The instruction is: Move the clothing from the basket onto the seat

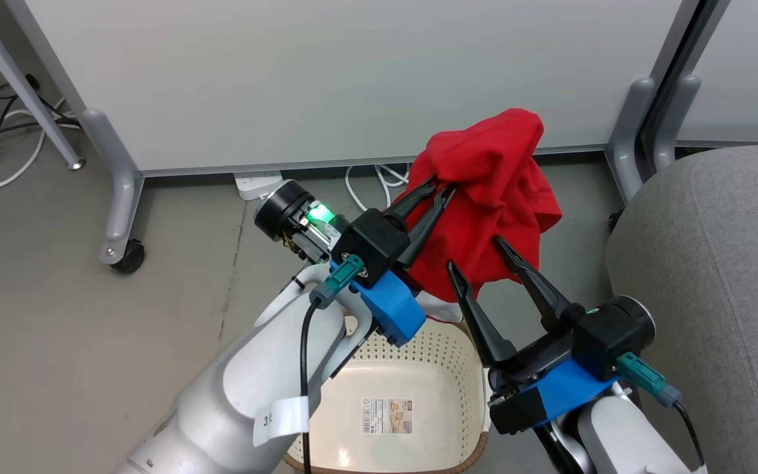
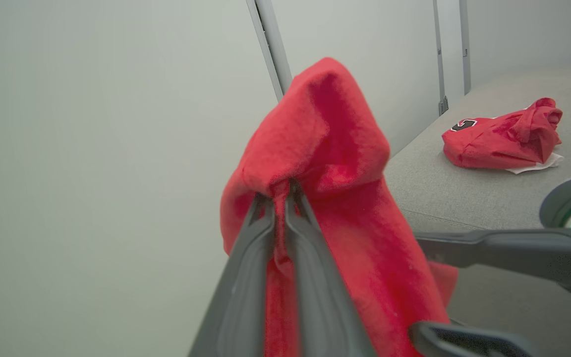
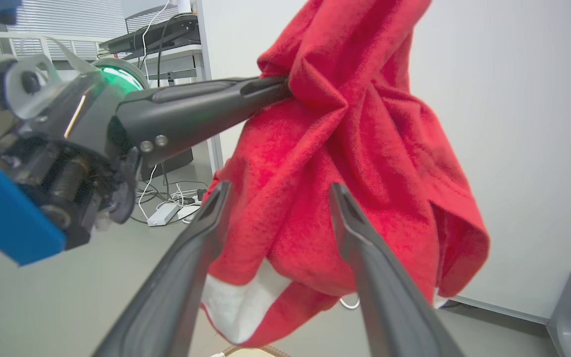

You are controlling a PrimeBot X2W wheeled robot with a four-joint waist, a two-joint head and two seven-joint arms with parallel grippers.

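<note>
A bright red garment (image 1: 487,197) with white trim hangs in the air above the cream basket (image 1: 448,368), pinched near its top by my left gripper (image 1: 441,187), which is shut on it. In the left wrist view the red garment (image 2: 335,208) drapes over my left gripper (image 2: 280,191). My right gripper (image 1: 481,253) stands open just below and in front of the cloth; in the right wrist view the garment (image 3: 345,163) hangs beyond my right gripper (image 3: 278,191). A second red garment (image 2: 503,139) with a dark-and-white logo lies on the grey seat (image 2: 464,193). The basket's inside shows a barcode sticker (image 1: 387,416).
White partition panels on grey wheeled feet (image 1: 119,217) stand behind. Cables and a power strip (image 1: 257,183) lie on the floor by the panel. The grey seat (image 1: 714,276) is at the right of the basket.
</note>
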